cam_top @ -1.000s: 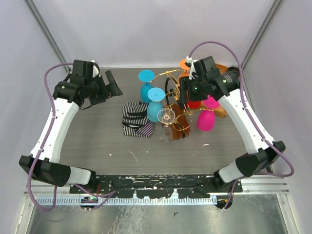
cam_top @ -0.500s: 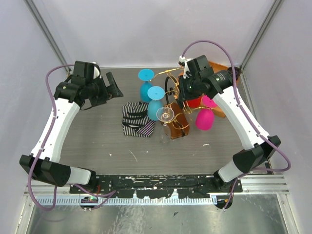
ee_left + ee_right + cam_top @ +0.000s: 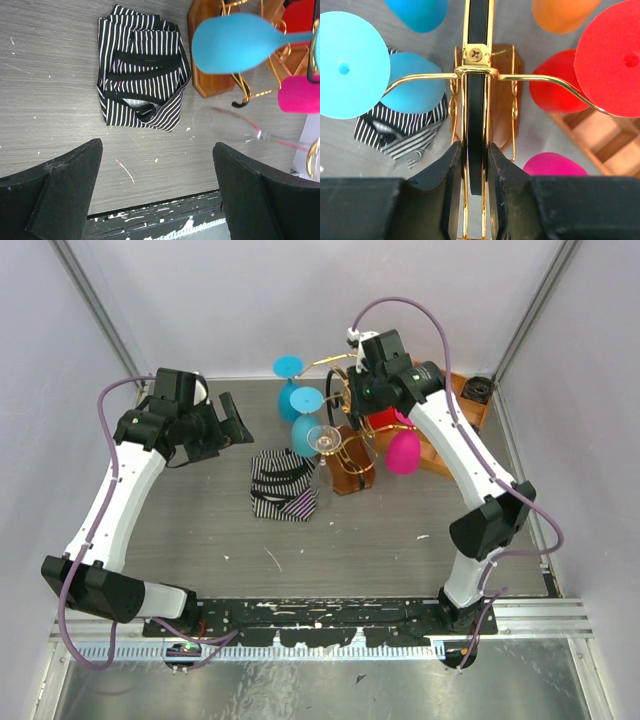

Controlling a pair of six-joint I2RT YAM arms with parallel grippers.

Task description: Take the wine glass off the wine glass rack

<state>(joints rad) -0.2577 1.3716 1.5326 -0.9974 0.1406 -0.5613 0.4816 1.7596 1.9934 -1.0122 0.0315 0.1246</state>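
Right wrist view: your right gripper (image 3: 474,150) is pinched narrow on the rack's (image 3: 425,76) black handle (image 3: 476,100), with gold wire on either side of the pads.
Left gripper (image 3: 157,150): spread wide and holding nothing, left of centre in the top view, well apart from the rack.
Glasses (image 3: 305,398): they hang bowl-down on the rack, upper centre of the top view. The clear one (image 3: 322,438) is on its left side, with cyan (image 3: 415,95), red (image 3: 555,90) and pink (image 3: 550,165) around it.
Risk, swing: you hold the rack, not a glass. If you tilt or jerk it, feet could slide off the open wire arms.
Risk, clear one: it is thin, see-through and nearly invisible in the left wrist view, so it is easy to misjudge.
Risk, knock: the bowls hang close together, so a reaching finger could strike a neighbour.
Materials: thin shiny gold wire with curled ends; brown wooden base (image 3: 502,90); smooth rounded bowls and flat round feet; a soft striped cloth (image 3: 142,85) folded on the grey grained table (image 3: 50,60).
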